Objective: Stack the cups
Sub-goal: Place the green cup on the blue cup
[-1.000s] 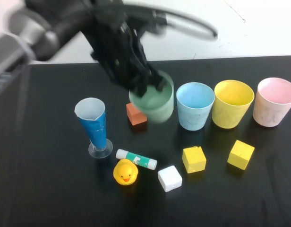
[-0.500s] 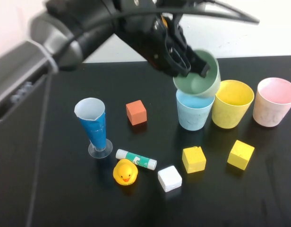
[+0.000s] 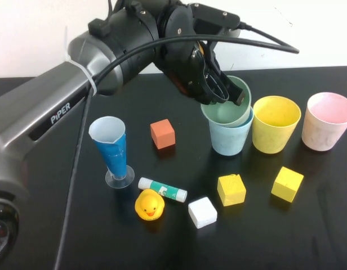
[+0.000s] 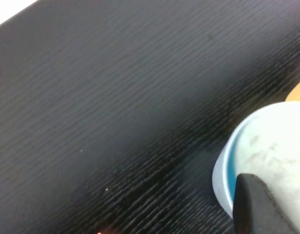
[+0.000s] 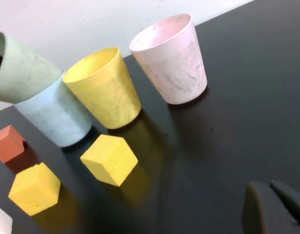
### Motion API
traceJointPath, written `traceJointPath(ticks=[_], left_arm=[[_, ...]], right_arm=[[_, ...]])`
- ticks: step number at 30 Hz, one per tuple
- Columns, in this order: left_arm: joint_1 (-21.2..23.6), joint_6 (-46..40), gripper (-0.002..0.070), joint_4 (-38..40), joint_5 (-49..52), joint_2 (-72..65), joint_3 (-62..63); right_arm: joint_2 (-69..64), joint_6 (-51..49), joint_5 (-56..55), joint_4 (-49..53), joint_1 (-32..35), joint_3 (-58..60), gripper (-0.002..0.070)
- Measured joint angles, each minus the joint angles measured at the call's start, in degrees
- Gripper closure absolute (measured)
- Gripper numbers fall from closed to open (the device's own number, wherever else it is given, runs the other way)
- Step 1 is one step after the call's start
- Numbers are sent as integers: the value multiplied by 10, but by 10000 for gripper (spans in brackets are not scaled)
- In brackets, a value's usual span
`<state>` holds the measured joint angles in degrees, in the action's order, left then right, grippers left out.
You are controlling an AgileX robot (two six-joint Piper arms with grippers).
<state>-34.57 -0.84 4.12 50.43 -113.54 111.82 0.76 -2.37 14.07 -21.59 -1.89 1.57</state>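
Nearest the camera in the high view, on the black table [image 3: 61, 236], lie a yellow duck [image 3: 149, 205], a white cube [image 3: 202, 212], a glue stick [image 3: 163, 189] and two yellow cubes [image 3: 231, 189] [image 3: 287, 184]. A tall blue cone cup [image 3: 111, 149] stands upright on its clear base behind the duck, with an orange cube [image 3: 163, 134] beyond it.

Farther back the cups stand in a row. The green cup [image 3: 228, 110] sits tilted inside the light blue cup [image 3: 230, 138], not fully seated; the yellow cup [image 3: 275, 124] is just beside the blue one, and the pink cup [image 3: 329, 121] stands next, apart from the yellow.

The left arm reaches in from the near left, across the table and downward. The left end effector [image 3: 223, 93] is at the green cup's rim, one finger inside and one outside, and they are opening around the cup wall.

The left wrist view adds only a close look at the green cup's pale outer wall ringed by the blue rim, with one dark fingertip [image 4: 259, 207] over it.

The right wrist view shows the tilt of the green cup in the blue one from the side, which the high view gives less plainly. The right end effector [image 5: 274, 207] appears there only, low over bare table near the pink cup, its fingers together and holding nothing.
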Motion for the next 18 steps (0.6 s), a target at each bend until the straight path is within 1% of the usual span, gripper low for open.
traceJointPath(ticks=[3,6,8,13,18], left_arm=[[1,0,546,0,-4,-4,0],[1,0,459,-1,-10,-4,0],[1,0,428,-2,-11,-4,0],[1,0,411,-5,-12,-4,0],[1,0,410,-6,-24,-4,0]], right_arm=[[0,0,-1,0,0,0,678],[0,0,-1,0,0,0,678],[0,0,-1,0,0,0,678],[0,0,-1,0,0,0,678],[0,0,-1,0,0,0,678]])
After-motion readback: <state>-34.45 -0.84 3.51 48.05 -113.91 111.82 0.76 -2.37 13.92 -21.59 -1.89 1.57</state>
